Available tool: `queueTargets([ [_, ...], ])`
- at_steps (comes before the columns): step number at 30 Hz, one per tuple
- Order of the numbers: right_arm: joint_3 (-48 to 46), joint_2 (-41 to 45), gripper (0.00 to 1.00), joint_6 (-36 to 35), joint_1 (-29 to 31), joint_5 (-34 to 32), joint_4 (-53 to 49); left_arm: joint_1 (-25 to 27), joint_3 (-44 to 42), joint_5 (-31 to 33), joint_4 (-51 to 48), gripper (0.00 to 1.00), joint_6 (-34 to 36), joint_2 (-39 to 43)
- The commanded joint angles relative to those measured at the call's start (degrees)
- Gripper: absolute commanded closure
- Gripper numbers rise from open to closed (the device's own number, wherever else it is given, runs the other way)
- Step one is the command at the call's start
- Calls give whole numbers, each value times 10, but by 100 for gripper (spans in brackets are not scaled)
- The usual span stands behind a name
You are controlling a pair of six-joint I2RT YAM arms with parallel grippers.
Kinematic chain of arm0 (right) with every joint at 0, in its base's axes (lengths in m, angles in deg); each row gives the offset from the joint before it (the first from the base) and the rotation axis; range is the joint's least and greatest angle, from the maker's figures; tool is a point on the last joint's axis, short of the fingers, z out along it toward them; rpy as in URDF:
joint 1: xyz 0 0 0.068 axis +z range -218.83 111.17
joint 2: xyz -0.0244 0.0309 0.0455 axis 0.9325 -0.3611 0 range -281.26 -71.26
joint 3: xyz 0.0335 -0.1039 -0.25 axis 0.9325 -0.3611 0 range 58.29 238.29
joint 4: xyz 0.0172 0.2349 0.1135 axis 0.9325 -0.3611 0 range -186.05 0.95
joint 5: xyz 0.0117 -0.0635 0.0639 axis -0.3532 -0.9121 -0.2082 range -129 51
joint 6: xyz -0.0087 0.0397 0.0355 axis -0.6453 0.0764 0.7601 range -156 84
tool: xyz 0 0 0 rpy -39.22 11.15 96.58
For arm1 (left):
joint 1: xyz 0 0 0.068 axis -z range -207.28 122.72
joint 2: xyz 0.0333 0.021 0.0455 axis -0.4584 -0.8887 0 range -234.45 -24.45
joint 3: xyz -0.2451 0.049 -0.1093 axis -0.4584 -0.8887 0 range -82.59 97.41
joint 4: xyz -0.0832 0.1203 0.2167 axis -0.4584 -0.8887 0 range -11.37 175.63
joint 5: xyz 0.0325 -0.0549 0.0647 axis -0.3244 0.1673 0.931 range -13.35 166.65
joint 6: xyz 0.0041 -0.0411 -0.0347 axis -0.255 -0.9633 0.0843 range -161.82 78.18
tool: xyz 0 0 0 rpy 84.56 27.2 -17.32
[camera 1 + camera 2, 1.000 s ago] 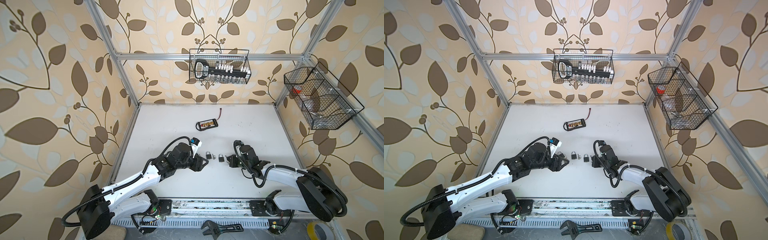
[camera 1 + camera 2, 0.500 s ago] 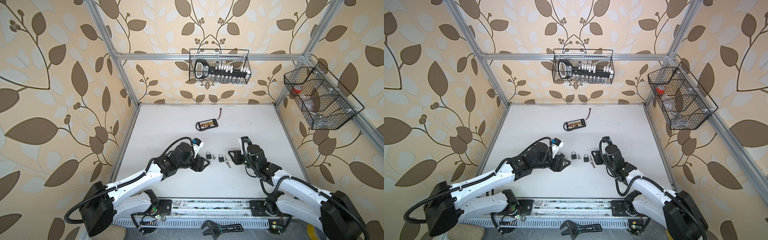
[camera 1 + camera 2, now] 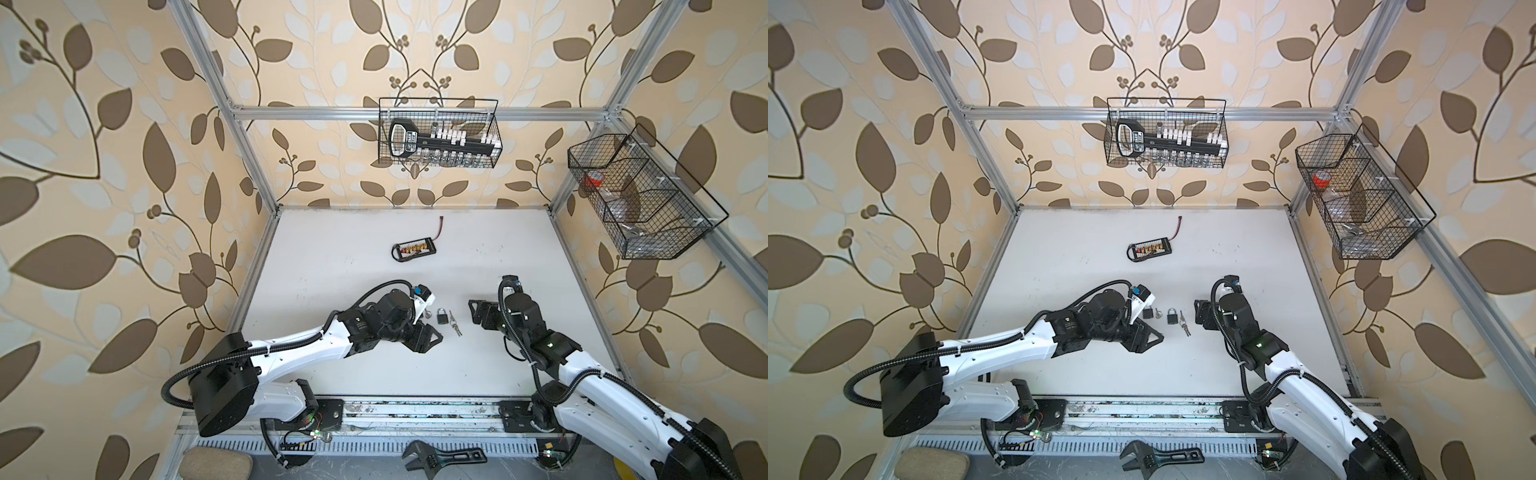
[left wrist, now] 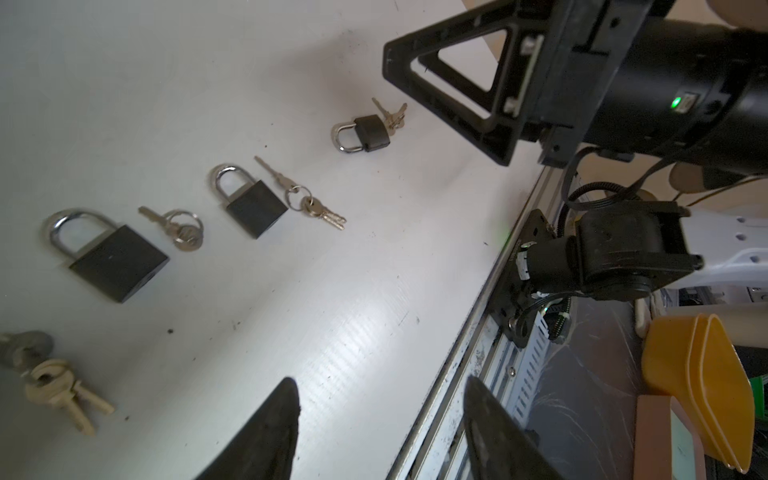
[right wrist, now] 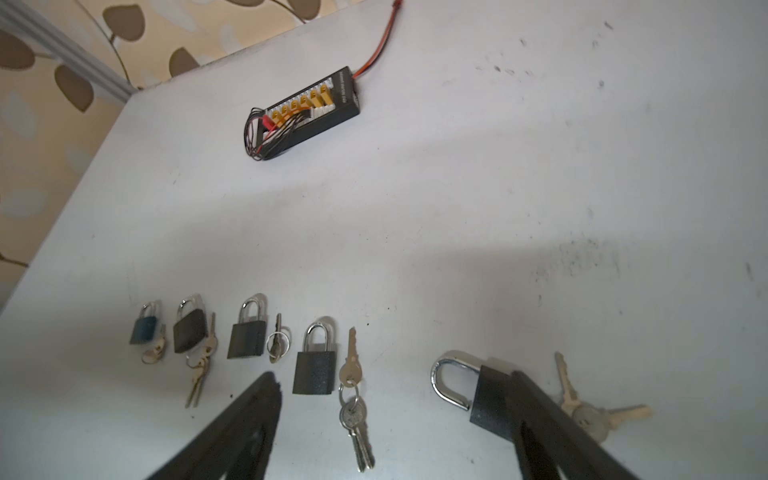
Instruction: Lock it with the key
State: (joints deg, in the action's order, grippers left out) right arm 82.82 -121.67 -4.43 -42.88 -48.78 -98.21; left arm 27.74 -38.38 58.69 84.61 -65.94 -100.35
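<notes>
My left gripper [image 4: 382, 384] and right gripper [image 5: 392, 376] both gape empty over the white table [image 5: 498, 208], silver ringed keys [image 5: 352, 411] beside a black padlock [image 5: 314, 372] lying lengthwise between the right's fingers [image 5: 249, 415].

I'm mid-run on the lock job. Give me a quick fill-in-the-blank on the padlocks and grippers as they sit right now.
1. The padlocks lying in a row on the table number ___.
2. The smallest padlock, at one end of the row, has a ___ body; the rest are black.
3. The left gripper and the right gripper both stand ___, holding nothing.

Missing words: five; blue; open.
</notes>
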Motion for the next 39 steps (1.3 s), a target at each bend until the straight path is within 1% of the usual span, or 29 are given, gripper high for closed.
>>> queueTargets([
  [1, 32, -33, 28, -6, -30, 35, -65, 18, 42, -2, 39, 38, 4, -29],
  [3, 46, -48, 34, 15, -55, 55, -88, 31, 63, -2, 37, 38, 9, -51],
  [5, 51, -49, 37, 50, -75, 55, -103, 43, 82, 1, 32, 38, 15, -63],
  [6, 52, -48, 38, 72, -82, 58, -106, 49, 90, 2, 30, 38, 18, -86],
  [8, 54, -48, 38, 96, -85, 62, -112, 56, 102, 3, 29, 38, 22, -100],
  [10, 56, -56, 38, 82, -85, 67, -110, 58, 108, 1, 34, 38, 23, -110],
  [13, 62, -77, 43, 39, -86, 50, -109, 58, 109, -4, 51, 38, 17, -116],
  [18, 95, -145, 42, 5, -111, 116, -94, 56, 122, -1, 60, 38, 17, -118],
  [22, 127, -212, 39, -18, -133, 145, -91, 53, 134, -1, 47, 38, 23, -112],
  [25, 143, -252, 36, -21, -150, 171, -91, 38, 122, -10, 59, 38, 13, -97],
  [30, 154, -298, 34, -19, -157, 179, -88, -15, 93, -46, 99, 38, -19, -72],
  [32, 156, -311, 34, -19, -158, 184, -87, -32, 87, -54, 106, 38, -26, -48],
  [39, 151, -327, 32, -22, -163, 183, -86, -89, 60, -94, 143, 38, -58, -24],
])
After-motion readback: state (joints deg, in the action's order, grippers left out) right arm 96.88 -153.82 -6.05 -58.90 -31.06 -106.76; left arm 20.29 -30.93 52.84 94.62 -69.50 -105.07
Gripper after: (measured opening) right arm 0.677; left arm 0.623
